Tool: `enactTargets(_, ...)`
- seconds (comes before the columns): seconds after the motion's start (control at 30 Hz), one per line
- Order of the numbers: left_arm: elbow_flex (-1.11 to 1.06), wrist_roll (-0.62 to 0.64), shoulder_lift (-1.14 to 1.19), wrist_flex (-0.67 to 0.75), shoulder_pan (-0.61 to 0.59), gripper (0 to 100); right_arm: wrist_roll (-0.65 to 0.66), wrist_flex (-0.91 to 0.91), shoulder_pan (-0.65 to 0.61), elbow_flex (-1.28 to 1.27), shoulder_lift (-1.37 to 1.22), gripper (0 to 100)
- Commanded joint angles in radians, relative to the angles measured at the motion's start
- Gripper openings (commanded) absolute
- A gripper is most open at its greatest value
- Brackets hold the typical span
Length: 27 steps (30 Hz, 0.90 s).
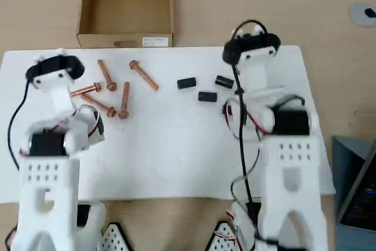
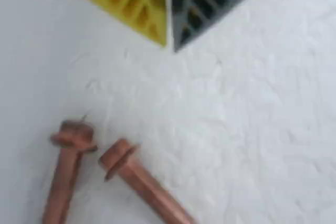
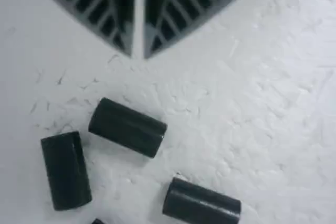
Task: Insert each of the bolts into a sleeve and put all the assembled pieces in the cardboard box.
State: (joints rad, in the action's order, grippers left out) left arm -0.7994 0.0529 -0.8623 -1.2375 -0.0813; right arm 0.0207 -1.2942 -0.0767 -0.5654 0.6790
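Several copper bolts (image 1: 111,89) lie scattered on the left of the white mat (image 1: 170,145), and three black sleeves (image 1: 205,88) lie apart right of centre. The cardboard box (image 1: 126,10) stands open beyond the mat's far edge. My left gripper (image 2: 169,43) hangs shut with nothing in it, its yellow and dark fingertips meeting just above the mat, a short way from two bolts (image 2: 142,182). My right gripper (image 3: 137,53) is also shut on nothing, close over a lying sleeve (image 3: 127,127), with two more sleeves (image 3: 65,170) beside it.
The left arm (image 1: 53,72) stands over the mat's left edge and the right arm (image 1: 252,54) over its far right part. A dark object (image 1: 358,180) sits past the mat's right edge. Bare mat spreads across the middle and front.
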Motion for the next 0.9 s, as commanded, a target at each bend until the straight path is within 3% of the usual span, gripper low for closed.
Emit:
enactTargets(0.0, 0.110, -0.005, 0.150, -0.002, 0.006, 1, 0.009, -0.005, -0.007, 0.128, -0.137, 0.9)
enactTargets(0.3, 0.333, -0.028, 0.381, -0.133, -0.126, 20, 0.285, -0.130, -0.005, 0.418, -0.489, 0.9)
enactTargets(0.43, 0.362, -0.141, 0.424, -0.150, -0.141, 21, 0.311, -0.153, -0.005, 0.483, -0.634, 0.9)
enactTargets(0.7, 0.364, -0.147, 0.444, -0.152, -0.141, 21, 0.319, -0.114, 0.021, 0.558, -0.780, 7.4)
enactTargets(0.87, 0.364, -0.149, 0.444, -0.183, -0.133, 21, 0.404, -0.114, 0.038, 0.578, -0.796, 11.3)
